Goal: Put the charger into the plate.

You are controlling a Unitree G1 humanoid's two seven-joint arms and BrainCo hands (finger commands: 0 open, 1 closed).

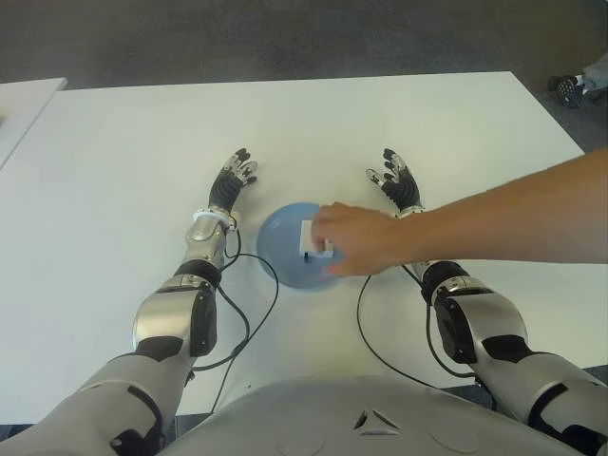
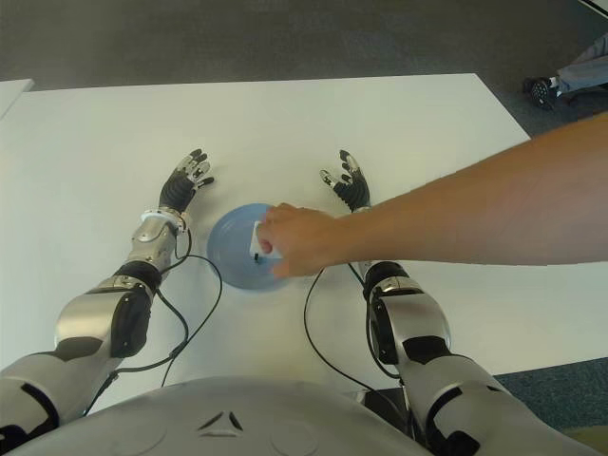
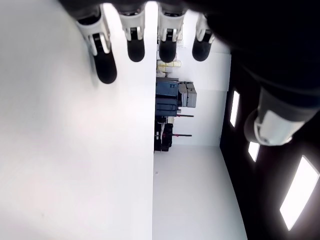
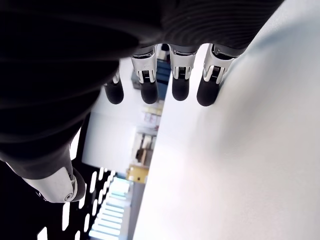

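A blue plate [image 1: 280, 249] sits on the white table [image 1: 114, 171] between my two hands. A white charger [image 1: 312, 239] is on the plate, with a person's hand [image 1: 356, 239] gripping it from the right. My left hand [image 1: 232, 180] shows to the left of the plate, fingers spread and holding nothing. My right hand [image 1: 397, 180] shows beyond the person's arm, right of the plate, also spread and holding nothing. Both wrist views show only straight fingers [image 3: 105, 62] over bare table.
The person's forearm [image 1: 513, 214] reaches in from the right edge, crossing over my right wrist. Black cables [image 1: 249, 318] loop on the table near my forearms. A second white table corner [image 1: 24, 100] shows at far left.
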